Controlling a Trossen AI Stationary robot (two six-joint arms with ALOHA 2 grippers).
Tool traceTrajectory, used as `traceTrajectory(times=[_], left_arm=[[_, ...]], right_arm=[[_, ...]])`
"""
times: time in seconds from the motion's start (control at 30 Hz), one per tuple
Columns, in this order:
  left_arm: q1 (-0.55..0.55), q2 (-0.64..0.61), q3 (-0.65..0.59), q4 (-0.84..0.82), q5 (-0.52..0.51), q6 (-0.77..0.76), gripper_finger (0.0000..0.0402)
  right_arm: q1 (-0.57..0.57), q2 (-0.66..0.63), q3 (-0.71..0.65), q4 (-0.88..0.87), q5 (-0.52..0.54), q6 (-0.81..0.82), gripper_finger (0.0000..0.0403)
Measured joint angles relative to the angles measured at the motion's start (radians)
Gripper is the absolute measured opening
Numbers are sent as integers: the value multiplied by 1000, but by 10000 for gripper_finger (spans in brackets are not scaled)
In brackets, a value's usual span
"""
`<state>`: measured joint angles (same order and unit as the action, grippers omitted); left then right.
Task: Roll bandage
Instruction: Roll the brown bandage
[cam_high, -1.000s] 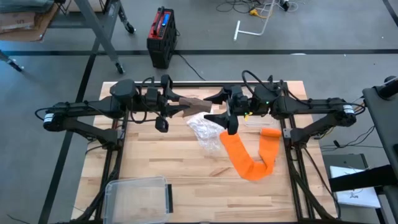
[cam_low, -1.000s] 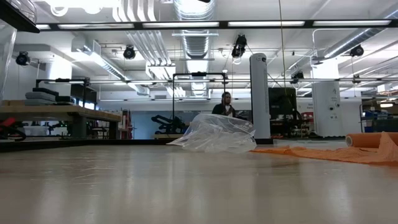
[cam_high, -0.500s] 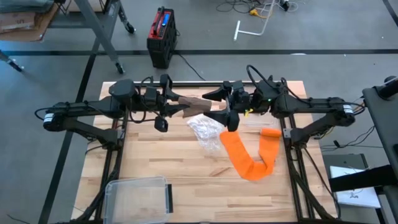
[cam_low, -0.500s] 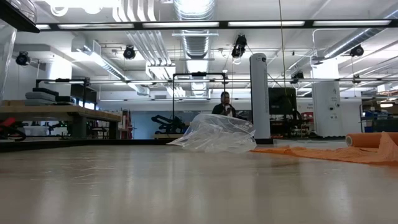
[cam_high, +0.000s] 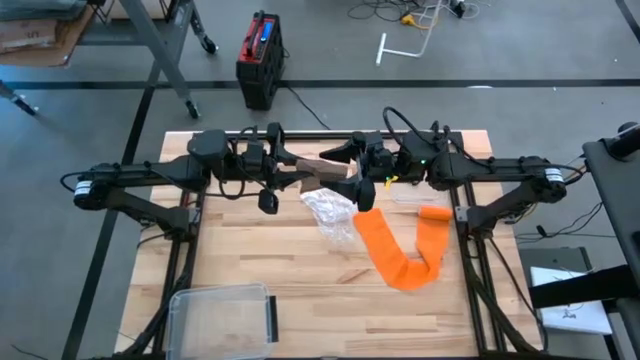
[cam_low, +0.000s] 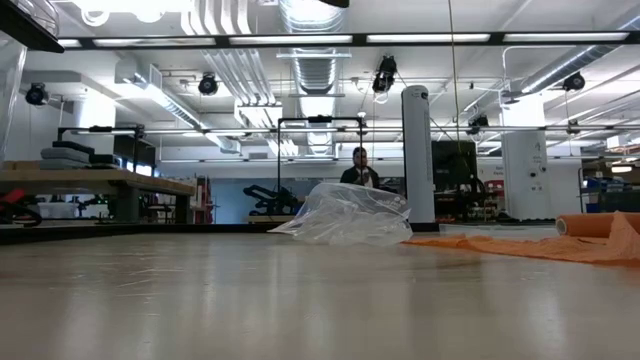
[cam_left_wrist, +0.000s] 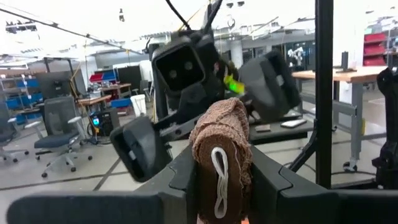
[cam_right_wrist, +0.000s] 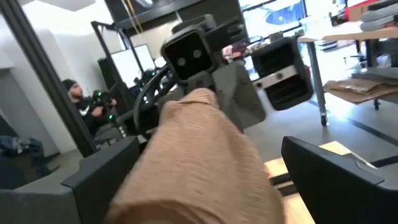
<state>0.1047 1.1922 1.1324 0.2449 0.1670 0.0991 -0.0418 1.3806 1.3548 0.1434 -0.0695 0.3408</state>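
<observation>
Held aloft over the bench (cam_high: 250, 260): brown bandage roll (cam_left_wrist: 221, 140) clamped in left gripper (cam_left_wrist: 221, 186) jaws, offered between right gripper (cam_right_wrist: 205, 180) jaws spread wide, for handover.

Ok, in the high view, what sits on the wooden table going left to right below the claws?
Clear plastic lidded box → crumpled clear plastic bag → orange bandage strip laid in a U.

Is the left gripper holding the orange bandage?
No; the left gripper is shut on the brown bandage roll, while the orange bandage lies unrolled on the table.
</observation>
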Motion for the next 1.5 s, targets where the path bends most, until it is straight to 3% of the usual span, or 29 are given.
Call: traceTrajectory(times=[0.23,0.57,0.67,0.8,1.07,1.2,1.5], left_arm=[[1,1,0,-7,-1,35,77],[1,-2,0,-38,-4,72,100],[0,-11,0,-39,-54,69,113],[0,-21,0,-39,-96,65,137],[0,-49,0,-123,-98,23,207],[1,-51,0,-132,-36,-10,246],[1,-17,3,-183,-20,30,306]], right_arm=[[0,3,0,0,-1,63,357],[0,3,0,-5,0,50,180],[-1,2,0,-6,2,40,130],[-2,2,0,-7,9,4,89],[-2,2,0,-44,-36,-165,94],[0,2,0,-55,-91,-262,95],[0,0,-1,-38,-148,-166,96]])
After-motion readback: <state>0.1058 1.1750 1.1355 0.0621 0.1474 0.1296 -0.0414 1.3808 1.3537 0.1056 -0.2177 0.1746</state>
